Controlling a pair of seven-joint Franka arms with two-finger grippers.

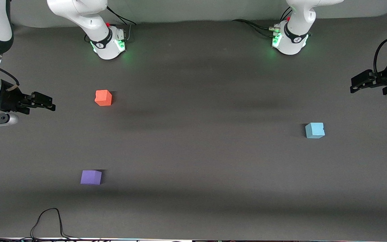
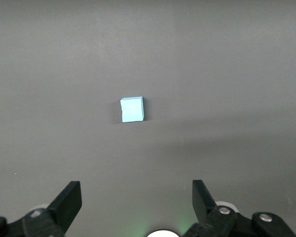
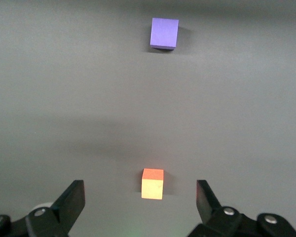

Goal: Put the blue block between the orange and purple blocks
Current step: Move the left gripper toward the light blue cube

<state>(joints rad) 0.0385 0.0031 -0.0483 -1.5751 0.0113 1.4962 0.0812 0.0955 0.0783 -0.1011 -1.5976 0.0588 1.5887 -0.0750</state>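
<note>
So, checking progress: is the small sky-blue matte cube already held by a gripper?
No, the blue cube sits alone on the table, both grippers apart from it.

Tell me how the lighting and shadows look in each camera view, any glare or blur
Front view: soft dark bands of shadow cross the table; green glow at both arm bases; no glare. Left wrist view: even light, the blue block sharp with a faint shadow. Right wrist view: the orange block and purple block sharp, each casting a small shadow to one side.

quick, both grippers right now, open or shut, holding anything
Left gripper: open, empty, over the table by the blue block.
Right gripper: open, empty, near the orange block.
</note>
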